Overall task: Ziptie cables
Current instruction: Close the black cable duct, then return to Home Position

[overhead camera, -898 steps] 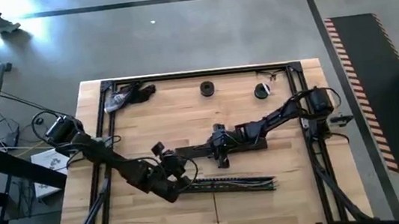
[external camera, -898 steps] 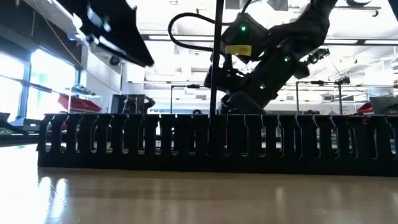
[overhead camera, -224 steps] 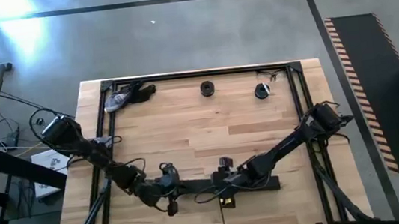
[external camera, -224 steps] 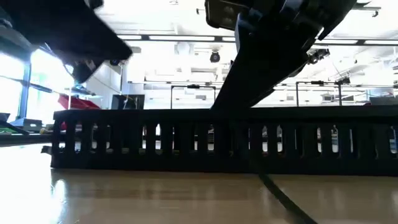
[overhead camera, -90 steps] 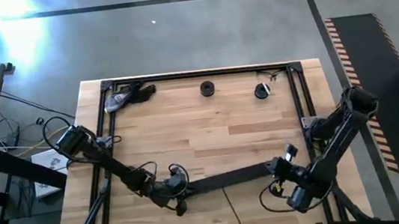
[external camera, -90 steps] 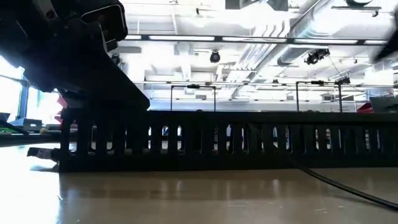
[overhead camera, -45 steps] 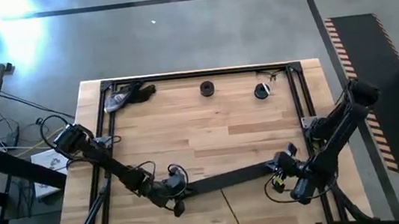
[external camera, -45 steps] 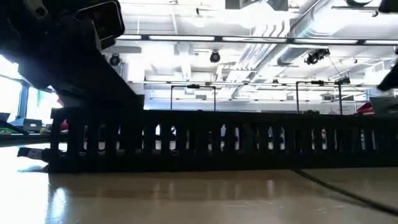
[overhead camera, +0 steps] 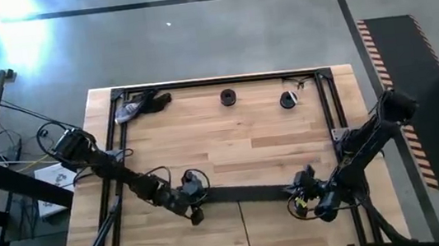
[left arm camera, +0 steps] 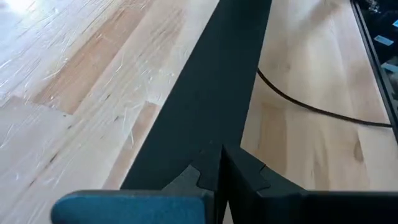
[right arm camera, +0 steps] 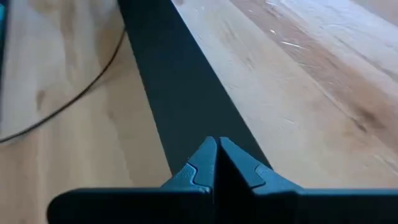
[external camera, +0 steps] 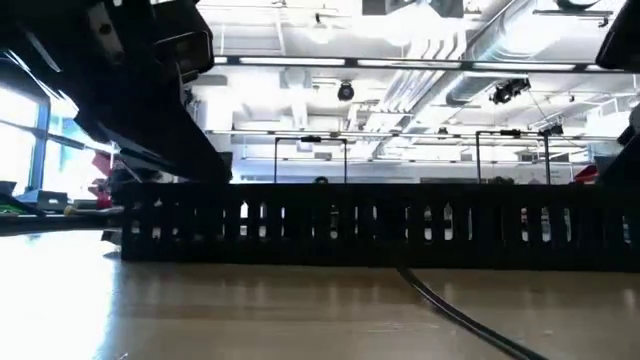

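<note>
A long black slotted channel (overhead camera: 248, 192) lies flat across the near half of the table, and in the low view it spans the picture (external camera: 380, 225). My left gripper (overhead camera: 196, 197) is shut at the channel's left end. My right gripper (overhead camera: 297, 189) is shut at its right end. Each wrist view looks along the channel's flat black top (left arm camera: 217, 81) (right arm camera: 180, 87). The cables are hidden in every view. My left gripper (left arm camera: 218, 152) has its shut fingertips on the channel's flat top near the left end (left arm camera: 208, 134). It comes slanting down from the table's left, fingers lying along the channel, which lies on the table. My right gripper (right arm camera: 216, 144) has its shut fingertips on the flat top near the right end (right arm camera: 199, 127). It comes slanting down from the table's right, fingers along the channel.
A thin dark line (overhead camera: 244, 226) lies on the wood in front of the channel, running toward the near edge. Two small black objects (overhead camera: 227, 97) (overhead camera: 287, 99) and a grey-and-black thing (overhead camera: 139, 106) sit along the far edge. Black frame rails (overhead camera: 330, 110) border the table.
The channel has turned on the table. Its left end went toward the far edge and its right end toward the near edge, so it now lies parallel to the near edge. My left gripper moved toward the far edge with it, and my right gripper shifted slightly left and nearer.
</note>
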`<state>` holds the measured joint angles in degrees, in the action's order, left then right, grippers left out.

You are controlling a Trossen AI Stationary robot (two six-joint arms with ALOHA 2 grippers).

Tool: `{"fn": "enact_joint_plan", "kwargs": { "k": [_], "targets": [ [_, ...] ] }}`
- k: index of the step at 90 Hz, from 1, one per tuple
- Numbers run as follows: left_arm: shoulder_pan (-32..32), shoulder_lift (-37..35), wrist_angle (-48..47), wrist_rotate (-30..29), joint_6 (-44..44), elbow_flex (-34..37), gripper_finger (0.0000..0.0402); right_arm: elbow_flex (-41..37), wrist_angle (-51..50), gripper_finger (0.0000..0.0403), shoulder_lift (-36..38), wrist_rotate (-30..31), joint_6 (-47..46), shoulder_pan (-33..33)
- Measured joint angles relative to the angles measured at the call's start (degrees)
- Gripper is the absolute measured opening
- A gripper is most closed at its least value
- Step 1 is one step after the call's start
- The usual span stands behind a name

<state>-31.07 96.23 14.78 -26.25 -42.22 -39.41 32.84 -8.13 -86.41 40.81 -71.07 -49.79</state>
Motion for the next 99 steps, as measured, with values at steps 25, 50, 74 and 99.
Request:
{"fn": "enact_joint_plan", "kwargs": {
  "k": [25, 50, 74, 99],
  "targets": [
    [2.76, -0.16, -7.29, -2.80, 0.85, -0.19, 0.0000, -3.14, -1.07, 0.0000, -0.73, 7.48, 2.14, 5.23],
    [8.32, -6.21, -14.54, -2.54, 7.33, 0.04, 0.0000, -3.22, 1.12, 0.0000, 1.02, 5.45, 11.70, 12.88],
    [9.44, -19.11, -18.90, -2.99, 10.89, 0.09, 0.0000, -3.43, -0.24, 0.0000, 14.03, -0.77, 22.72, 16.15],
    [6.54, -32.85, -17.67, -3.57, 12.98, 0.05, 0.0000, -4.44, -4.29, 0.0000, 32.10, -13.02, 35.06, 16.11]
  ]
}}
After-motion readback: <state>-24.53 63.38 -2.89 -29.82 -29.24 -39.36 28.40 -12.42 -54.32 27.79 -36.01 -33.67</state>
